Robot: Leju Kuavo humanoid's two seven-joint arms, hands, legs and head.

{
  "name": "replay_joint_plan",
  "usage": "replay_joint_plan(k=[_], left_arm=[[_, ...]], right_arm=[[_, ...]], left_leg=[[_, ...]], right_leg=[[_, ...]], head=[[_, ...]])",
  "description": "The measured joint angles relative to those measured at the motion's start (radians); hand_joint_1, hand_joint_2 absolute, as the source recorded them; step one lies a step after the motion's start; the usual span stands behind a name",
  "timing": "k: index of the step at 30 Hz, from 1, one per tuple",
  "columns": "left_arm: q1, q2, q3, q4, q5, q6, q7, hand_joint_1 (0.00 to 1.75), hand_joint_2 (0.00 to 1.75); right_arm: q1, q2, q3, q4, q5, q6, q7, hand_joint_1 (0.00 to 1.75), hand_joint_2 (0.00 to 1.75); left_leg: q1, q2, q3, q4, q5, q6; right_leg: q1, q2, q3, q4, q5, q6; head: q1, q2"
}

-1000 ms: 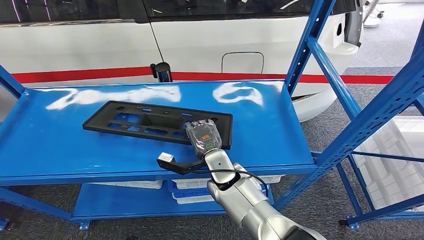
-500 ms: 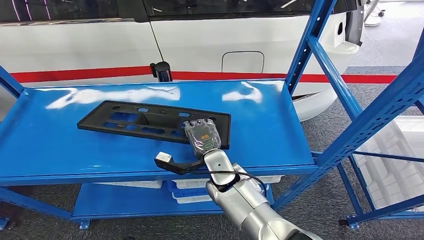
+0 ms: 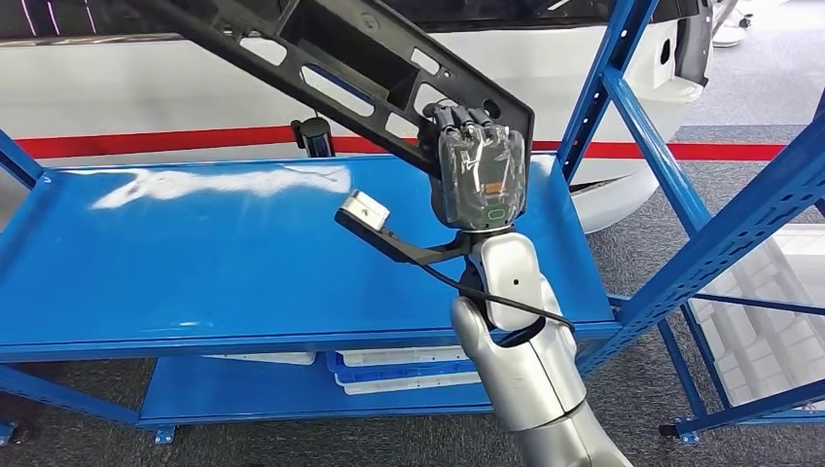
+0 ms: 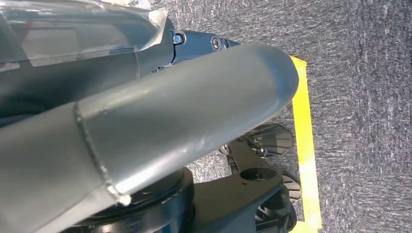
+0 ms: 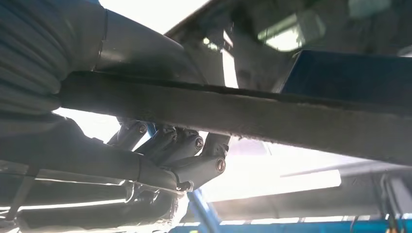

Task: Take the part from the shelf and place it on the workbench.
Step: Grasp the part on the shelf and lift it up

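Observation:
The part (image 3: 321,58) is a long black plastic panel with several cut-outs. My right hand (image 3: 477,170) grips it at its right end and holds it tilted in the air, well above the blue shelf (image 3: 195,263), with its far end running out at the upper left. In the right wrist view the part's edge (image 5: 272,114) crosses as a dark bar with my fingers (image 5: 194,155) curled under it. My left hand (image 4: 145,121) hangs over grey carpet, its thumb stretched out and nothing in it.
A white car behind a red barrier belt stands behind the shelf. Blue uprights (image 3: 623,107) rise at the right. White bins (image 3: 389,375) sit on the lower shelf and white crates (image 3: 769,311) at the right. Yellow floor tape (image 4: 303,141) runs below.
My right hand has lifted the part off the shelf top and swung it up and to the right; it lay flat on the shelf before.

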Motion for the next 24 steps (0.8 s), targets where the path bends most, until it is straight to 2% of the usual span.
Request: replay_joint_plan(k=[2,6,12,17,24], left_arm=[[-0.001,-0.001,-0.002,0.000,-0.004,0.006,0.000,0.00,1.75],[-0.003,-0.004,-0.009,0.000,-0.018,0.015,0.006,0.00,1.75],[-0.012,-0.012,-0.013,0.000,-0.018,0.023,0.008,0.00,1.75],[-0.015,-0.019,0.002,-0.002,0.014,0.094,-0.008,0.00,1.75],[-0.016,-0.026,0.019,-0.005,0.025,0.084,-0.021,0.00,1.75]], right_arm=[[0.000,-0.008,-0.009,-0.030,0.000,-0.006,0.000,1.75,1.75],[-0.018,-0.023,-0.025,-0.093,-0.005,-0.016,-0.005,1.75,1.75],[-0.103,-0.042,-0.039,-0.178,-0.063,0.005,-0.037,1.75,1.75],[-0.138,-0.052,-0.038,-0.191,-0.164,-0.007,-0.048,1.75,1.75],[-0.152,-0.064,-0.037,-0.189,-0.200,-0.025,-0.048,1.75,1.75]], left_leg=[[0.000,0.000,0.000,0.000,0.000,0.000],[0.000,0.000,0.000,0.000,0.000,0.000],[0.000,0.000,0.000,0.000,0.000,0.000],[0.000,0.000,0.000,0.000,0.000,0.000],[0.000,0.000,0.000,0.000,0.000,0.000]], right_leg=[[0.000,0.000,0.000,0.000,0.000,0.000],[0.000,0.000,0.000,0.000,0.000,0.000],[0.000,0.000,0.000,0.000,0.000,0.000],[0.000,0.000,0.000,0.000,0.000,0.000],[0.000,0.000,0.000,0.000,0.000,0.000]], head=[[0.000,0.000],[0.000,0.000],[0.000,0.000],[0.000,0.000],[0.000,0.000]])
